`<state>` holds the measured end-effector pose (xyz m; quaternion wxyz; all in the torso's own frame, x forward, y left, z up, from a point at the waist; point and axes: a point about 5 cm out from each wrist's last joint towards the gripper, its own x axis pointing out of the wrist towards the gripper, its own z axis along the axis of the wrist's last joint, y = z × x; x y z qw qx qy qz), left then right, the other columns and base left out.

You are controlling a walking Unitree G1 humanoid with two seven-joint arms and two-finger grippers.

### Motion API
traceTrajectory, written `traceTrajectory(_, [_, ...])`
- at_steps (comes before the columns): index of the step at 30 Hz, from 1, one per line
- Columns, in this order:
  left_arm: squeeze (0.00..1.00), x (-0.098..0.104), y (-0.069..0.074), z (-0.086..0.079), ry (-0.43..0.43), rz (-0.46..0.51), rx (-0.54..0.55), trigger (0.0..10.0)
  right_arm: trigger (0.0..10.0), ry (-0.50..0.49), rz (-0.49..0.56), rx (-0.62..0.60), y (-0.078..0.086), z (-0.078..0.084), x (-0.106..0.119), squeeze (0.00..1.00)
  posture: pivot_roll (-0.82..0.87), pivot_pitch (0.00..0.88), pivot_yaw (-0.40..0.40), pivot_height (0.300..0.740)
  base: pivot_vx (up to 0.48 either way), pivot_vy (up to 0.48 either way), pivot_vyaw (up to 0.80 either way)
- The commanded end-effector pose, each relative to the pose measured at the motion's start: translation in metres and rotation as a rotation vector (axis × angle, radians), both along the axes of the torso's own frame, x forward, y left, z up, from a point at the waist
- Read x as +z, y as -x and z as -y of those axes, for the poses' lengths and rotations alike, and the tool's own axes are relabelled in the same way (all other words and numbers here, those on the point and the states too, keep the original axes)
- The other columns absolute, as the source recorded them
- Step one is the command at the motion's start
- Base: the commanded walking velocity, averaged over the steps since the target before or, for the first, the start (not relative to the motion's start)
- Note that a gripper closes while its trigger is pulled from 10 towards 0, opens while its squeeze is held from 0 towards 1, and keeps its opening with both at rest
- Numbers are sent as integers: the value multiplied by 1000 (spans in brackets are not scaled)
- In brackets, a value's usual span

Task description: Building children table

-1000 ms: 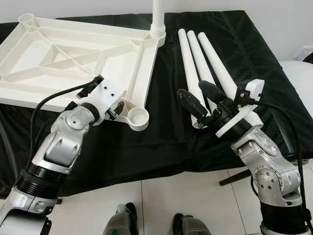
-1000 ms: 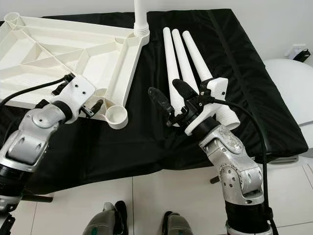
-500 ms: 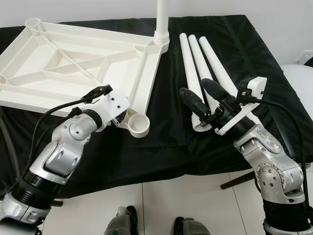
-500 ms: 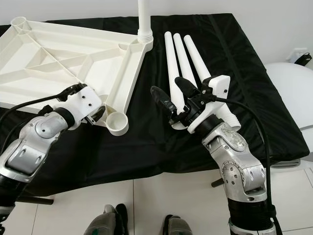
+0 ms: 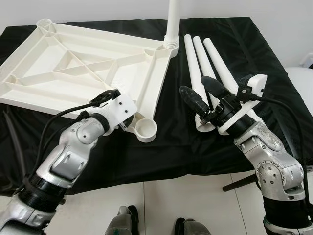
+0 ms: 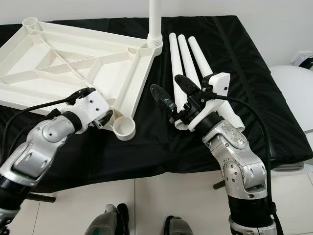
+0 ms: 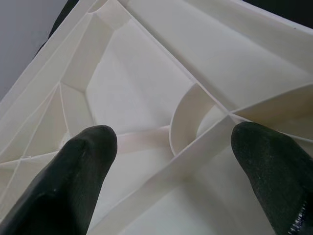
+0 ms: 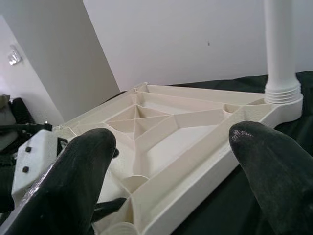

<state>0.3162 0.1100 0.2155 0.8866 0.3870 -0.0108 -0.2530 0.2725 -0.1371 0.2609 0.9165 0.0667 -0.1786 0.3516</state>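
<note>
Left gripper (image 5: pixel 128 120) has slid in by the near corner socket (image 5: pixel 146 129) of the upturned white table panel (image 5: pixel 88 63). Right gripper (image 5: pixel 200 95) hangs wide open, empty, over the loose legs (image 5: pixel 205 54) on the black tabletop (image 5: pixel 254 54). Left's fingers spread, holding nothing. Risk: nudging the panel could tip the fitted far leg (image 5: pixel 173 19).

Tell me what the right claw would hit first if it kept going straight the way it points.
Probably the upturned white tabletop: the right claw, fingers open, points across the black cloth at its near edge, close to the empty corner socket. Depth is uncertain.
</note>
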Motion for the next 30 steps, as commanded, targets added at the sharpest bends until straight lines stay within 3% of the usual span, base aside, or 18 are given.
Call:
traceTrajectory(1, [0, -20, 3, 10, -18, -137, -63, 10000, 10000, -8, 12, -4, 1, 1, 1, 0, -4, 227, 21, 740, 0, 0, 0])
traceTrajectory(7, [0, -18, -5, 15, 57, -145, 38, 10000, 10000, -16, 10, -12, 2, 1, 1, 0, -12, 226, 26, 740, 0, 0, 0])
traceTrajectory(13, [0, -16, -9, 12, 58, -136, 72, 10000, 10000, -15, 10, -18, 3, 2, 0, 0, -14, 225, 28, 740, 0, 0, 0])
traceTrajectory(15, [0, -14, -10, 9, 43, -133, 68, 10000, 10000, -13, 10, -23, 3, 3, 0, 0, -15, 226, 28, 740, 0, 0, 0])
traceTrajectory(18, [0, -8, -10, -10, -19, -140, 73, 10000, 10000, -2, 9, -38, 2, 5, -1, 0, -10, 225, 26, 740, 0, 0, 0])
traceTrajectory(22, [0, -1, -5, -15, -52, -151, 41, 10000, 10000, 1, 7, -40, 1, 6, -2, 0, -5, 223, 22, 740, 0, 0, 0])
traceTrajectory(25, [0, 16, 2, -15, -50, -147, -17, 10000, 10000, 1, 6, -37, -2, 5, -2, 0, 3, 220, 17, 740, 0, 0, 0])
traceTrajectory(30, [0, 48, 4, -17, 49, -84, -56, 10000, 10000, 4, 3, -40, -8, 3, -3, 0, 10, 209, 5, 740, 0, 0, 0])
